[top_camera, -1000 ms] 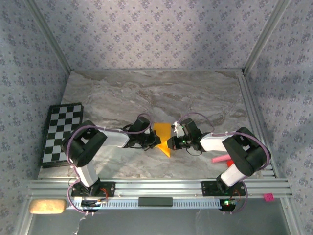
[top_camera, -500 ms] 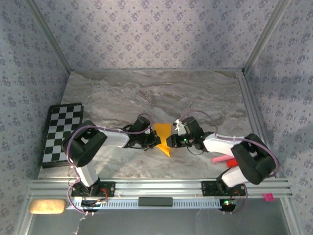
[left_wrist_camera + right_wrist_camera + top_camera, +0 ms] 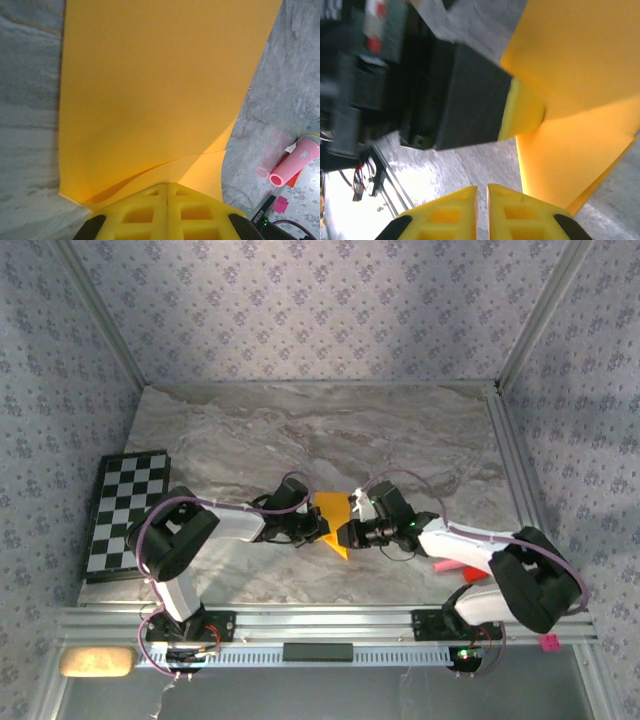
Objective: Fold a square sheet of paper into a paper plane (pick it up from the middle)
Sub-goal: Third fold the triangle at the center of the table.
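The square sheet of paper is plain orange-yellow on a grey marbled tabletop. The board is black-and-white chequered; the stick pink.

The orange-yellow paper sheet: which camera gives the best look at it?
The left wrist view: the orange-yellow paper sheet spreads large across it, its overlapping layers plain. The top external view shows the paper small and partly hidden, from above. The right wrist view catches one side of the paper.
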